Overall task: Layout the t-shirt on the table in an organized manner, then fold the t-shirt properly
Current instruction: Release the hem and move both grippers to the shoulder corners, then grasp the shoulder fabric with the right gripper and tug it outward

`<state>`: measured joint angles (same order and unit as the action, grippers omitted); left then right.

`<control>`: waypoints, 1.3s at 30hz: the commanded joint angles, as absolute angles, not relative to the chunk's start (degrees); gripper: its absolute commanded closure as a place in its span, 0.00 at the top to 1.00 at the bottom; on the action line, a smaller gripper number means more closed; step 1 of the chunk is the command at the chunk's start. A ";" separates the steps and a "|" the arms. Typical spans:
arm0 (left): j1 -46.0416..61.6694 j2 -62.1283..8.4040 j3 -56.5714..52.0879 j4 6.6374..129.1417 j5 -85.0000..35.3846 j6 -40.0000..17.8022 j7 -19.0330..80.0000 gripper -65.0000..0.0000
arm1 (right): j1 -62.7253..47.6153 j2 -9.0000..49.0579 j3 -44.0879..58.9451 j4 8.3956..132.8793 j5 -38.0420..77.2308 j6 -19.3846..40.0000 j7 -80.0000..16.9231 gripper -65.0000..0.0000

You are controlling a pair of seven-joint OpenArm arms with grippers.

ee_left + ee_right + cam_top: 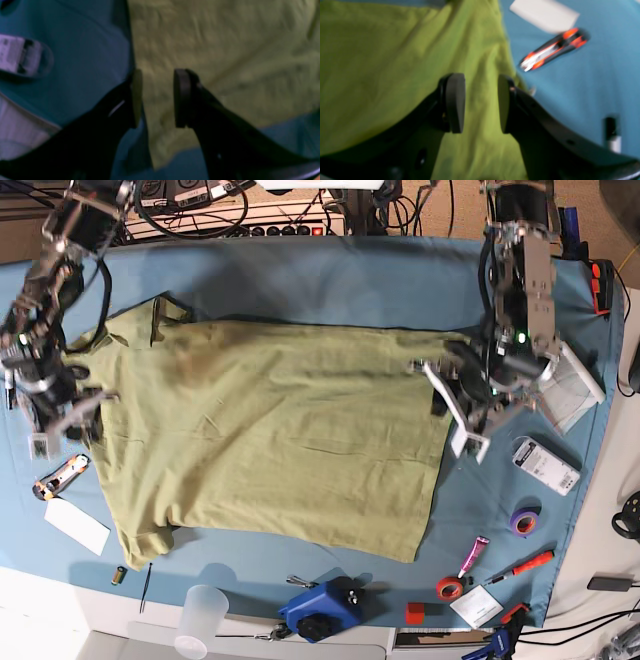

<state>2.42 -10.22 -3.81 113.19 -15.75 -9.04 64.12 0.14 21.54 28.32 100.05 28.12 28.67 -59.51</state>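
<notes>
here the left gripper (pixel 157 97) hangs with its dark pads parted and nothing between them, poised over the hem edge of the large olive-green cotton t-shirt (pixel 280 445), right where cloth meets the wide table under its teal-blue cover (pixel 330 280). the right gripper (pixel 481 102) likewise stands agape and holds nothing, its pads straddling a strip of green near the shirt's opposite, collar-side edge. just beside it on the blue lie an orange-and-black utility knife (pixel 553 48) and a white paper card (pixel 545 15).

outward, the shirt lies spread nearly flat across the middle of the table, one short sleeve up at the far corner, another at the near corner, with only light wrinkles. so the laying-out looks largely done; by my judgement no fold has been made yet, and all the folding remains.

as for containers, a clear plastic cup (pixel 200 620) sits at the near table edge; it seems empty, though i cannot be sure.
</notes>
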 commanded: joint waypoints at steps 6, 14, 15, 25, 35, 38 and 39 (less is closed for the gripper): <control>6.13 -10.52 -3.95 118.10 -16.08 -9.06 63.11 0.30 | -8.01 22.68 37.34 100.95 39.00 34.57 -63.77 0.34; 10.22 -11.35 -3.95 119.17 -16.10 -9.04 65.19 0.30 | -16.27 22.72 38.96 100.95 40.88 38.20 -64.82 0.34; 10.87 -11.88 -3.95 119.22 -16.10 -9.06 65.19 0.30 | -16.53 22.72 38.96 100.95 40.91 38.65 -64.88 0.34; 15.73 -16.03 -3.95 119.22 -16.78 -8.82 65.10 0.30 | -16.51 22.65 38.96 100.95 39.72 36.25 -68.58 0.34; 16.64 -16.05 -3.95 119.22 -16.75 -9.04 63.86 0.30 | -16.49 16.56 38.96 100.86 35.94 32.53 -66.13 0.34; 16.67 -16.05 -3.95 119.22 -16.73 -9.04 63.88 0.30 | -16.49 14.55 38.96 100.86 34.50 32.16 -64.38 0.34; 16.67 -16.05 -3.95 119.22 -16.73 -9.04 63.88 0.30 | -16.49 13.89 38.96 100.86 33.54 31.59 -63.24 0.34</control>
<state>16.95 -15.73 -3.81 118.13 -16.49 -9.02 64.64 -16.82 12.95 38.57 100.03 32.80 31.31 -64.31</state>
